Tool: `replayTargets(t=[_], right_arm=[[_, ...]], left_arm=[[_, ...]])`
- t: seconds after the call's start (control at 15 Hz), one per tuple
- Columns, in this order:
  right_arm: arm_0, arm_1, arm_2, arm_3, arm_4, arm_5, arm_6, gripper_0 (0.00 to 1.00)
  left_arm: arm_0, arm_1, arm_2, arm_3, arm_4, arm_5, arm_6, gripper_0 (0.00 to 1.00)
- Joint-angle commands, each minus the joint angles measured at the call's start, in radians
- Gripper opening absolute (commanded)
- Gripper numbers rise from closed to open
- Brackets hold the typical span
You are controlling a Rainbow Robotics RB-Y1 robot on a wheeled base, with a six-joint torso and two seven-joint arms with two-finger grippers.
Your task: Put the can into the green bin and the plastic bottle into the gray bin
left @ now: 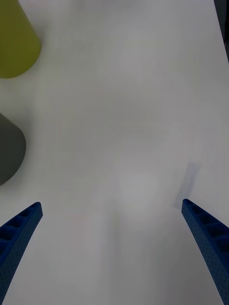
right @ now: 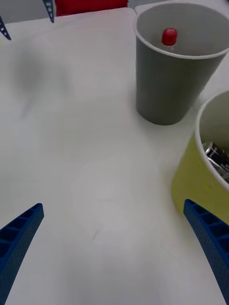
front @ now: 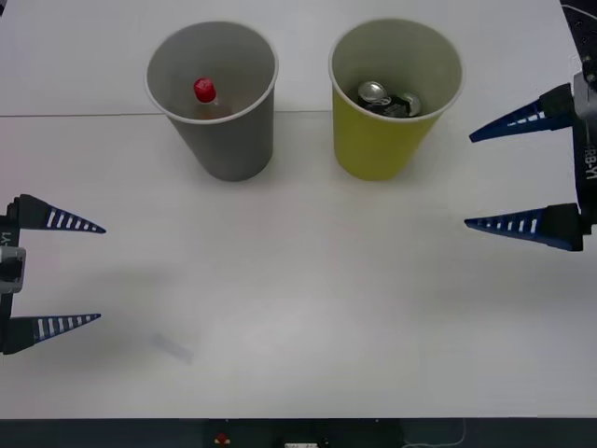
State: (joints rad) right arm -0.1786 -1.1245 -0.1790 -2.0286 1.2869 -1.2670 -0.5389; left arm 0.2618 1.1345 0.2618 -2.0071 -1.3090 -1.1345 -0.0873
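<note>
Both items sit where the task wants them. The plastic bottle (front: 205, 92), marked by its red cap, stands inside the gray bin (front: 233, 149) at the far left of the surface (front: 308, 280). The can (front: 387, 98), silver top showing, lies inside the green bin (front: 378, 149) just to the right of it. The two bins stand upright, near each other but not touching.

The left pincer (front: 79, 273) hovers at the near left edge, released, fingers spread wide and grasping nothing. The right pincer (front: 508, 173) hangs at the right edge, near the green bin, also released and empty.

The sorting looks complete, so what remains is, by my judgement, a clean retreat. The right arm is the one to watch: its fingers point toward the green bin, so any move is best directed away from the bin's wall, not across it, as a nudge could tip the tall tapered cup and spill the can. The left arm has open space around it.

The surface is plain white with a faint seam running left to right behind the bins. A dark strip borders its near edge.
</note>
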Motion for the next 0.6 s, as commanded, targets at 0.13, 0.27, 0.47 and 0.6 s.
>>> replayTargets(t=[0.13, 0.27, 0.47, 0.6], right_arm=[[0.156, 0.000, -0.080, -0.076, 0.023, -0.002, 0.065, 1.00], [0.225, 0.003, -0.109, -0.124, 0.061, -0.003, 0.068, 1.00], [0.281, 0.043, -0.139, -0.164, 0.118, -0.008, 0.077, 1.00], [0.286, 0.064, -0.140, -0.165, 0.141, -0.025, 0.082, 1.00]], left_arm=[[0.000, 0.000, 0.000, 0.000, 0.000, 0.000, 0.000, 1.00], [0.000, 0.000, 0.000, 0.000, 0.000, 0.000, 0.000, 1.00], [0.000, 0.000, 0.000, 0.000, 0.000, 0.000, 0.000, 1.00], [0.000, 0.000, 0.000, 0.000, 0.000, 0.000, 0.000, 1.00]])
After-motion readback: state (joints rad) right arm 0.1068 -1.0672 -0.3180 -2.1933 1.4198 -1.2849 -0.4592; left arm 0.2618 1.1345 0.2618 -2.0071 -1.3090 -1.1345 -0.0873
